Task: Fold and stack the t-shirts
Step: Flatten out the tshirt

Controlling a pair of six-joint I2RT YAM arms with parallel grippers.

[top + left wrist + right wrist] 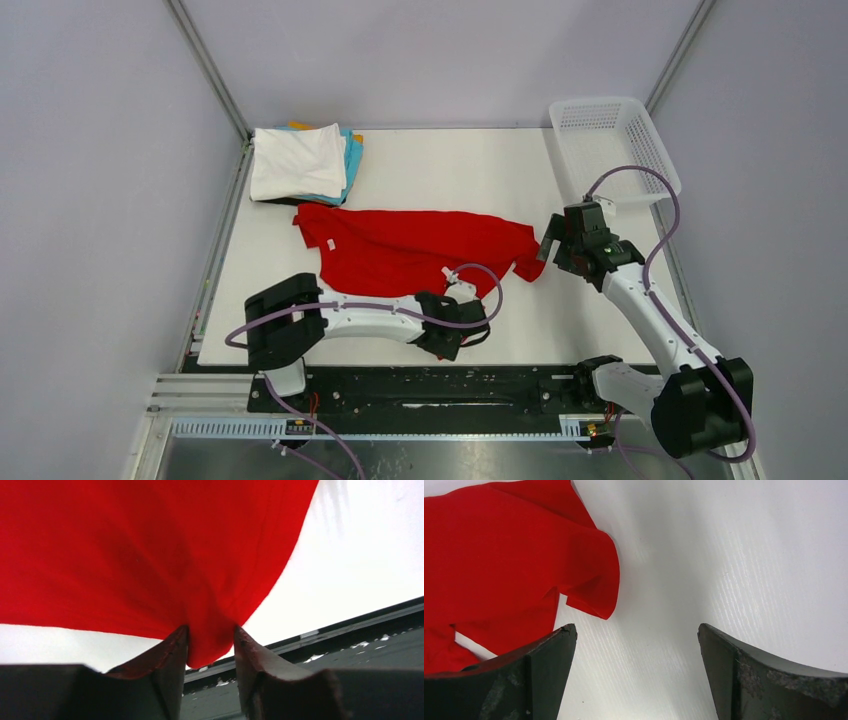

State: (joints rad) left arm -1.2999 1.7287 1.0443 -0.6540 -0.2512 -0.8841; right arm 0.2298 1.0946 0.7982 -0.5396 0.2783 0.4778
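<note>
Roughly mid-table, on the white tabletop [480,165]: a plain bright red cloth t-shirt [400,245], spread out, long axis running left to right, right end a little nearer the arm bases than the left. Near the left end, a small white tag [328,243]; at the right end, a loose sleeve flap [594,580] pointing toward the right arm. Cannot tell from above which end carries the collar. Just behind the shirt's left end, in the far left corner, 1 stack of folded square shirts [300,160]: white on top, cyan and orange edges peeking out, a dark edge at the bottom, very close to the red cloth. At the far right corner, a white plastic mesh basket [612,140], well apart from the stack. Left gripper [210,632] at the shirt's near edge, its 2 fingers [165,655] set narrow and pinching a bunched fold of red cloth, seen plainly only from the left wrist and hidden under wrist and cable in the top view. Right gripper [636,630] just beside the sleeve flap, fingers spread wide, holding nothing, bare tabletop between them: clear from the right wrist, hard to judge from above.
</note>
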